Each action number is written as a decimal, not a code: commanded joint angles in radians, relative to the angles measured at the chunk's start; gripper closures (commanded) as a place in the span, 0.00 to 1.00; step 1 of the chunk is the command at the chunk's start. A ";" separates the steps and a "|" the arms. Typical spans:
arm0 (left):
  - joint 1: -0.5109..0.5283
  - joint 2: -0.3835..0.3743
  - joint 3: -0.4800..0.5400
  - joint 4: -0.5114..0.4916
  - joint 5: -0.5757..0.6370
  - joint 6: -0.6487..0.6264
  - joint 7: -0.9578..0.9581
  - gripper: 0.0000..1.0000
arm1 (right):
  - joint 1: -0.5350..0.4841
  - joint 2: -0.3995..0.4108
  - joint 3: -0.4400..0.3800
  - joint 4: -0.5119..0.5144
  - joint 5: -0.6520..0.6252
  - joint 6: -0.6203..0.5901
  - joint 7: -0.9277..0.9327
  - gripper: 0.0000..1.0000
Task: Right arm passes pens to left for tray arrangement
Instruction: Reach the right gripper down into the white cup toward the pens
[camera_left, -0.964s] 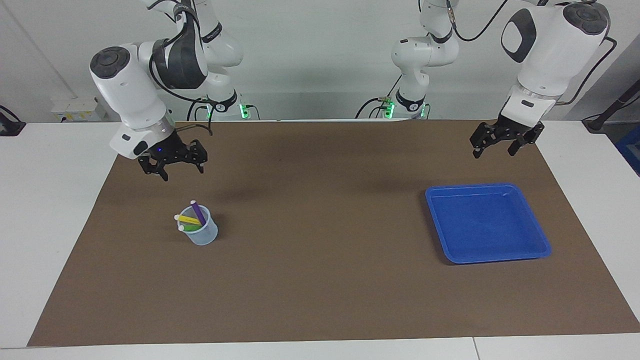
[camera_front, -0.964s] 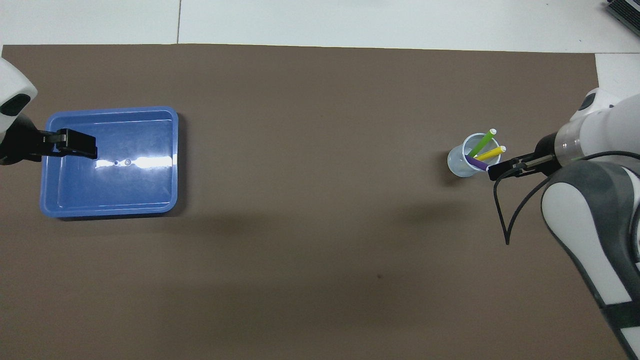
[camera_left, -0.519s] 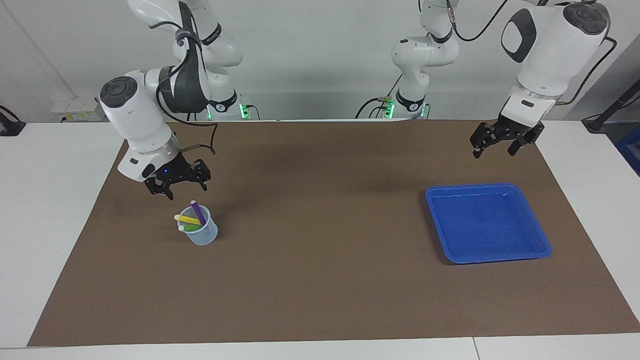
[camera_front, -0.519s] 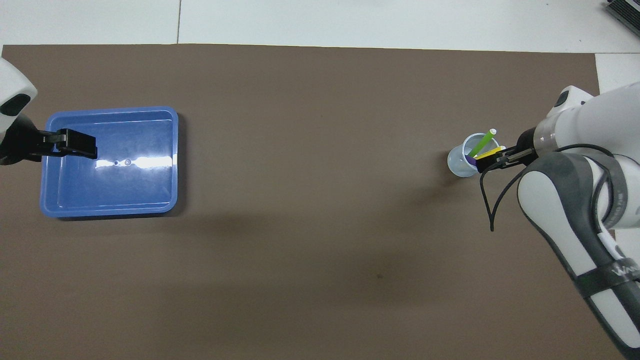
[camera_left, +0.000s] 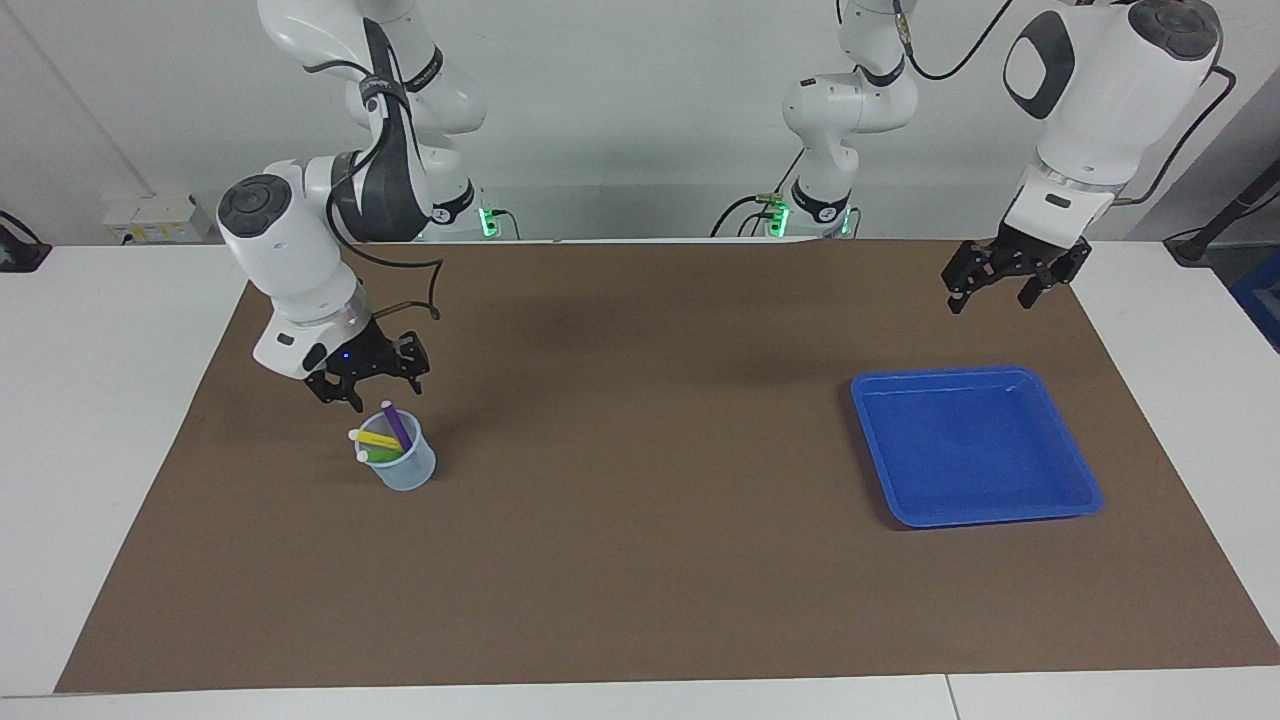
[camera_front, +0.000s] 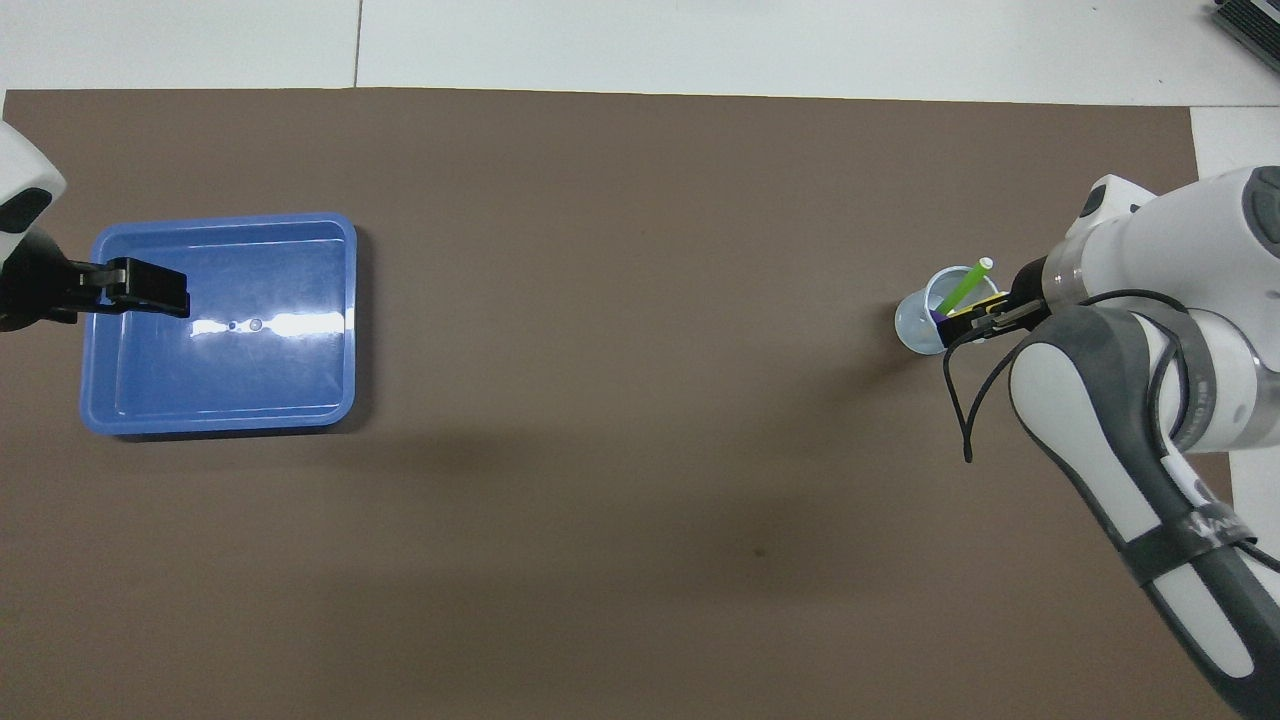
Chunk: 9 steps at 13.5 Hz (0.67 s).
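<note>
Brown mat (camera_left: 640, 560) and blue tray (camera_left: 1085, 497) unchanged, tray at left arm's end of table.

Right arm (camera_left: 290, 265) lower than a second ago, swung in toward cup.

Left arm (camera_left: 1090, 110) waiting, barely shifted.

Right gripper (camera_left: 372, 393) now just above cup (camera_left: 408, 470) at right arm's end of table, fingers apart, nothing held; earlier well above it.

Left gripper (camera_left: 990, 292) over tray, fingers apart, nothing held.

Pens (camera_left: 385, 438) unmoved in cup: purple, yellow and green leaning.
</note>
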 joint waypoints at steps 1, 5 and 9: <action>0.002 -0.027 0.002 -0.004 0.017 -0.043 -0.014 0.00 | -0.002 -0.007 0.003 -0.038 -0.009 0.039 -0.051 0.22; -0.014 -0.041 -0.002 -0.022 0.017 -0.057 -0.014 0.00 | -0.004 -0.010 0.003 -0.044 -0.020 0.037 -0.120 0.24; 0.002 -0.039 -0.002 -0.032 0.017 0.007 -0.004 0.00 | -0.004 -0.022 0.003 -0.073 -0.029 0.040 -0.181 0.27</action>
